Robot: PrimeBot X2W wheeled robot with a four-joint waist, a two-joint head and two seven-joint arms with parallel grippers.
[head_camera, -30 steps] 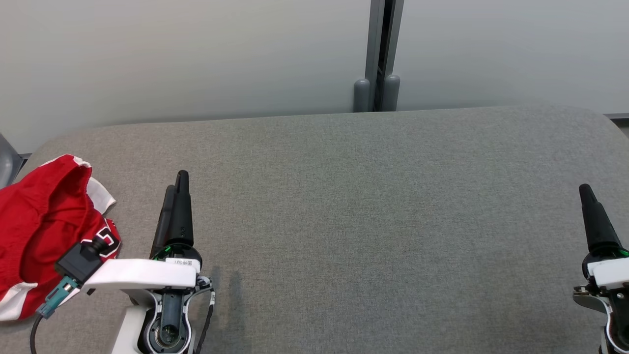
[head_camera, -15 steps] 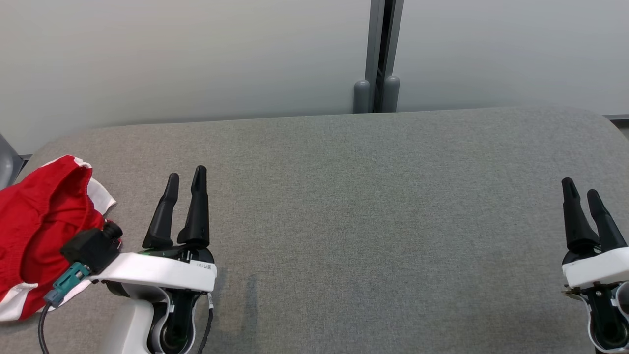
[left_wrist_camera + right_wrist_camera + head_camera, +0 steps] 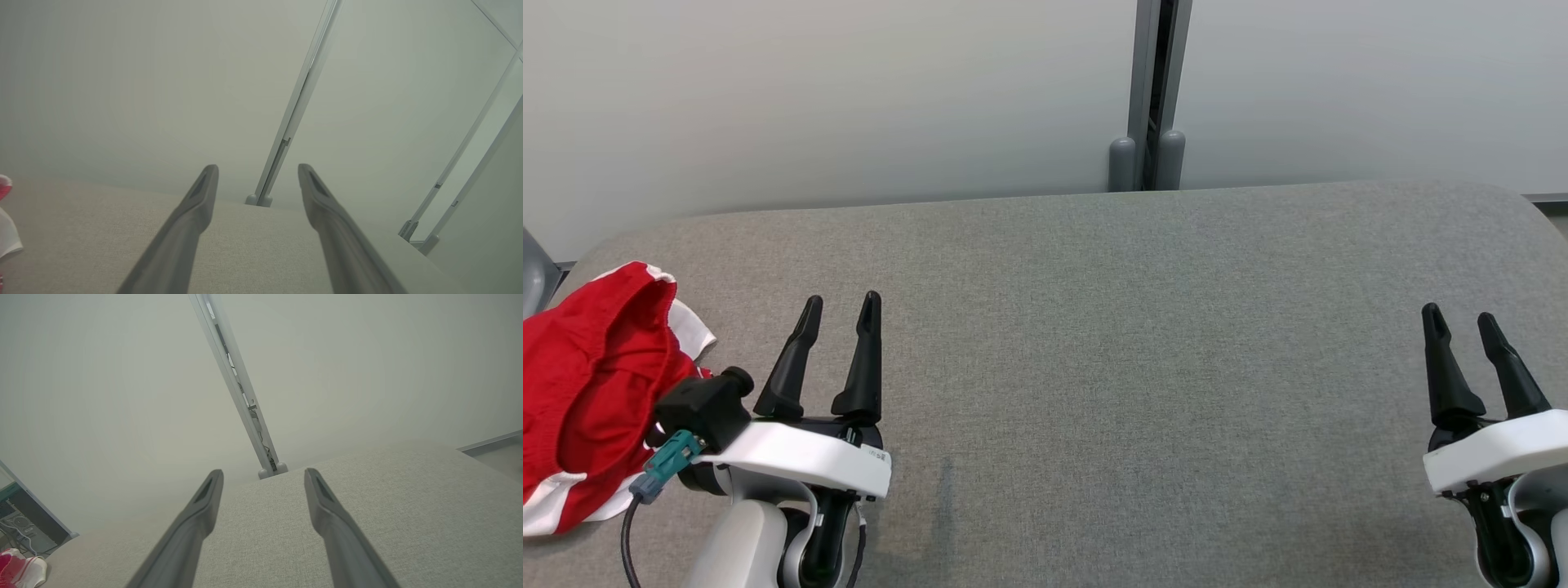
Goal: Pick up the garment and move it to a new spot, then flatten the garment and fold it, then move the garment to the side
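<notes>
The left tool (image 3: 842,300) and right tool (image 3: 1458,315) are pointing forward over the grey surface (image 3: 1135,367), fingers spread and gripping nothing. A crumpled red garment (image 3: 588,392) is lying just left of the left tool.

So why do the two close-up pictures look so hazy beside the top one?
Head view: crisp, evenly lit, faint shadow by the left tool. Left wrist view: milky, its fingers blurred, the post slanting. Right wrist view: same haze, garment a red smudge bottom-left.

The left tool (image 3: 841,308) and right tool (image 3: 1460,321) point forward, fingers spread, holding nothing.
</notes>
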